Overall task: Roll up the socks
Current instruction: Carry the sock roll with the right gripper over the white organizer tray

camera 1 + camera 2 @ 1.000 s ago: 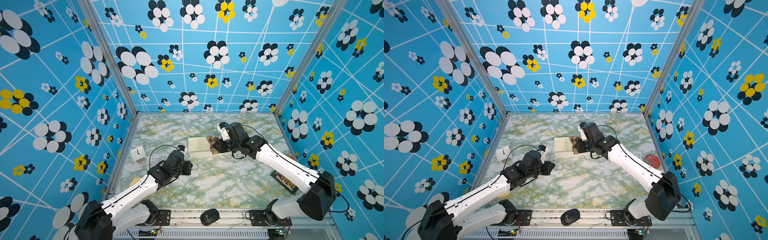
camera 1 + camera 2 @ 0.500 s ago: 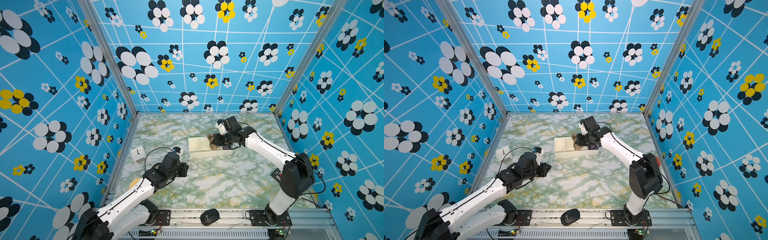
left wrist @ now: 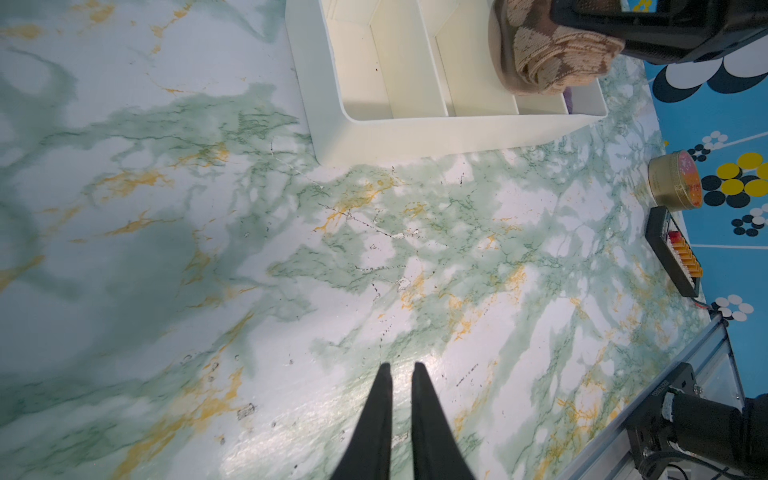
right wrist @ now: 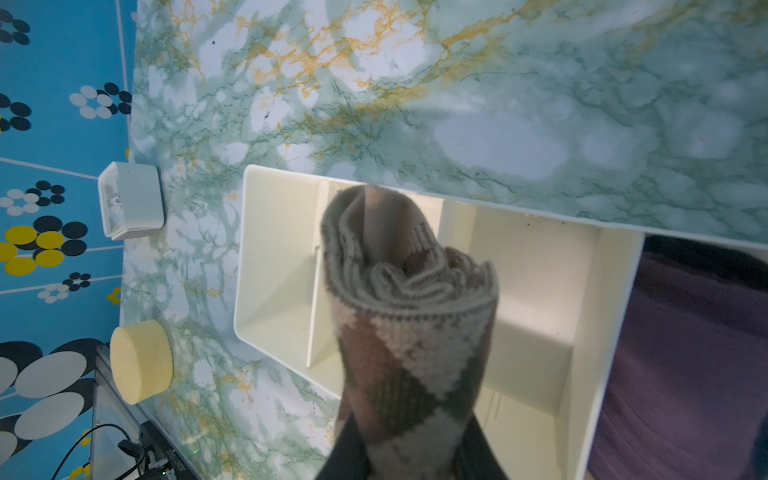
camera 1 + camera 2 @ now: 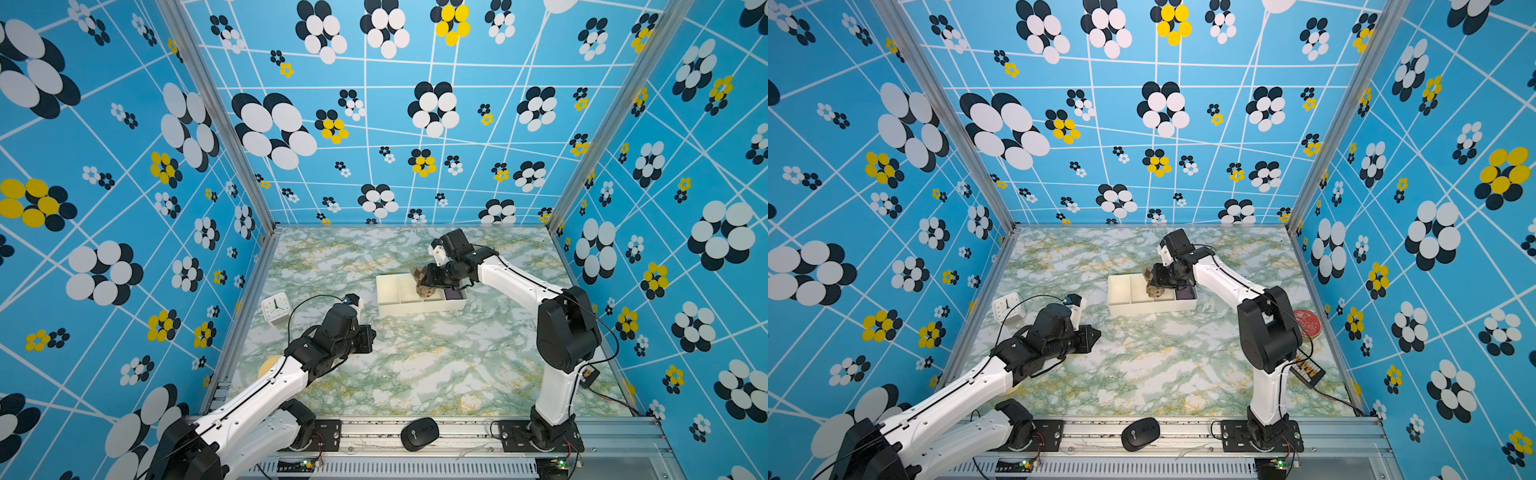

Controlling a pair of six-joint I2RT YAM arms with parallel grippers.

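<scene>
My right gripper (image 5: 432, 277) clamps the rolled socks (image 4: 409, 332) over the white tray (image 4: 274, 257), just right of centre in both top views. The left gripper (image 3: 399, 374) is nearly closed and empty above the tabletop (image 3: 166, 249). If I release too high, the roll may spring loose or straddle a divider.

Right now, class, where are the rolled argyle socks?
In both top views the rolled argyle socks hang in the right pincer over the middle of the white divided tray, beside the purple fabric bundle.
</scene>
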